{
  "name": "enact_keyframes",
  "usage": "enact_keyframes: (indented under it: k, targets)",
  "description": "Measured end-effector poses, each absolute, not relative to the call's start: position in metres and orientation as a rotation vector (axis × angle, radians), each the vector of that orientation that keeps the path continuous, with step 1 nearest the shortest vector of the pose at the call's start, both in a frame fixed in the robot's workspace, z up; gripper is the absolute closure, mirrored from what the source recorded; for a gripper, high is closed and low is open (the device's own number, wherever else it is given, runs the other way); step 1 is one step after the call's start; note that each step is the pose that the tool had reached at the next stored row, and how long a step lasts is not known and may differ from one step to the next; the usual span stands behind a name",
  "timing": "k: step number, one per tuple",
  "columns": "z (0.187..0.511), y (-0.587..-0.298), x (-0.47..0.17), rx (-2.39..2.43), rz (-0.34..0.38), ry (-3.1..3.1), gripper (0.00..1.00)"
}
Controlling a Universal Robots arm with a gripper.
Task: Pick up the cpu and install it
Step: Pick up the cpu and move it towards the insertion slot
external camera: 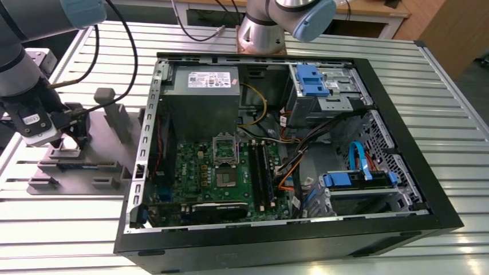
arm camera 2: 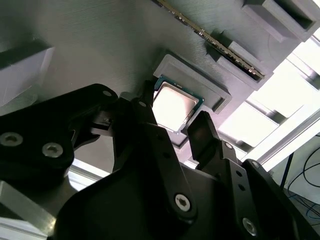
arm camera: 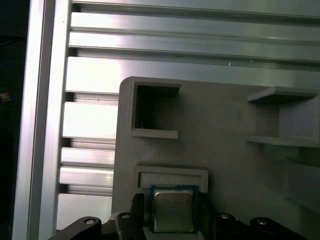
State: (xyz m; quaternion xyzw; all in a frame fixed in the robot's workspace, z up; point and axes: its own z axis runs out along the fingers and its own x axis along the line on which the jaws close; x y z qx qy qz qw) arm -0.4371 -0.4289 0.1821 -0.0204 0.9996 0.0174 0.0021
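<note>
Gripper (arm camera 2: 172,111) hangs low over the grey tray (arm camera: 225,125), jaws parted just wider than the cpu (arm camera 2: 175,102) and straddling its edges; the chip lies flat in a shallow pocket, which likely keeps it square for grasping

I get exterior view from high up, angled down over whole worktop (external camera: 68,229). Both wrist views sit close above tray (arm camera: 225,125), sharing cpu (arm camera: 172,210) pocket.

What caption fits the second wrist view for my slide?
Open gripper straddling the cpu seated in the grey tray.
</note>
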Motion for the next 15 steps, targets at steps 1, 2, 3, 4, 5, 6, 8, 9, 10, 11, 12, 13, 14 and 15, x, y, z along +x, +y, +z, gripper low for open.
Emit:
enact_keyframes:
  k: [1,2,3,4,5,6,8,9,10,11,12,13,14,15]
  targets:
    - [0.1823,-0.4289,-0.4371,-0.064,0.054,3.137,0.45]
    - [0.1823,-0.4289,-0.4371,-0.064,0.054,3.137,0.45]
    - [0.1823,-0.4289,-0.4371,-0.064,0.054,3.136,0.45]
    - [0.1824,-0.4289,-0.4371,-0.064,0.054,3.137,0.45]
    - [0.1825,-0.4289,-0.4370,-0.064,0.054,3.137,0.45]
    - [0.1825,-0.4289,-0.4369,-0.064,0.054,3.137,0.45]
    - [0.1824,-0.4289,-0.4366,-0.064,0.054,3.137,0.45]
    - [0.1825,-0.4289,-0.4366,-0.064,0.054,3.137,0.45]
    - [0.1826,-0.4289,-0.4366,-0.064,0.054,3.137,0.45]
    - [0.1825,-0.4289,-0.4366,-0.064,0.054,3.137,0.45]
    - [0.1826,-0.4289,-0.4366,-0.064,0.054,3.137,0.45]
    - [0.1826,-0.4289,-0.4366,-0.064,0.054,3.137,0.45]
    - [0.1826,-0.4289,-0.4366,-0.064,0.054,3.137,0.45]
    - [0.1827,-0.4289,-0.4366,-0.064,0.054,3.137,0.45]
